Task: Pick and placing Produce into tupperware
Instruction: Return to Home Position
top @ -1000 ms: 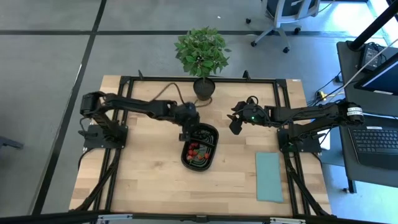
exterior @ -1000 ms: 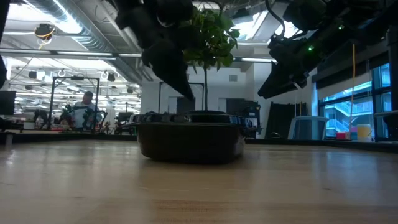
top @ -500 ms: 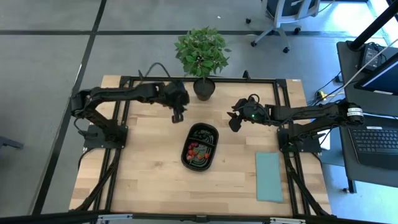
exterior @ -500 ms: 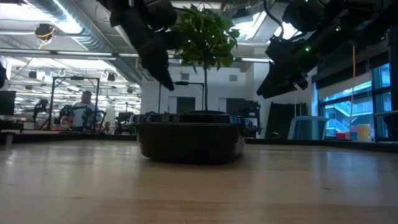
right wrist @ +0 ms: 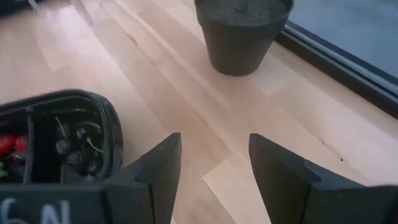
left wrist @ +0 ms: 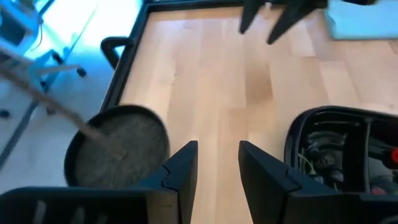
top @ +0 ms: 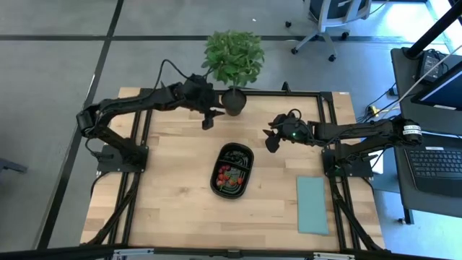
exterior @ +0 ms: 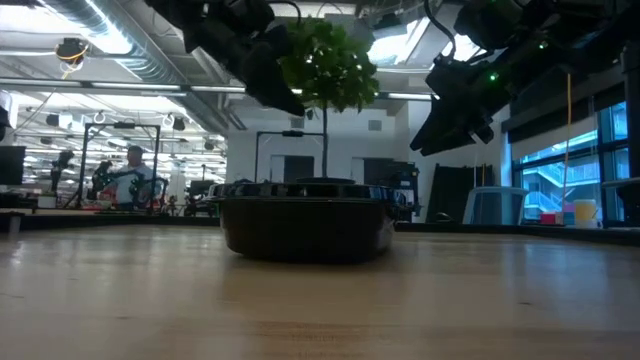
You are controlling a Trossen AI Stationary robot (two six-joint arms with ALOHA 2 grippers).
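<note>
The black oval tupperware (top: 232, 170) sits mid-table with red and dark produce (top: 225, 173) inside; dark pieces with stems (right wrist: 78, 146) show in the right wrist view. My left gripper (top: 208, 120) hangs open and empty above the table, beside the potted plant's pot (top: 235, 102), on its left. In the left wrist view nothing lies between its fingers (left wrist: 217, 158). My right gripper (top: 272, 141) hovers open and empty to the right of the tupperware's far end, its fingers (right wrist: 214, 155) over bare wood.
The leafy potted plant (top: 232, 56) stands at the table's far edge, its pot (left wrist: 118, 146) close to my left gripper. A pale teal sheet (top: 312, 204) lies flat near the right front. A black frame rail (right wrist: 348, 62) runs along the table's edge.
My left gripper has risen from over the tupperware and swung toward the table's far edge, ending beside the plant pot. It carries nothing, and its finger gap looks unchanged. The right arm has kept its place.
</note>
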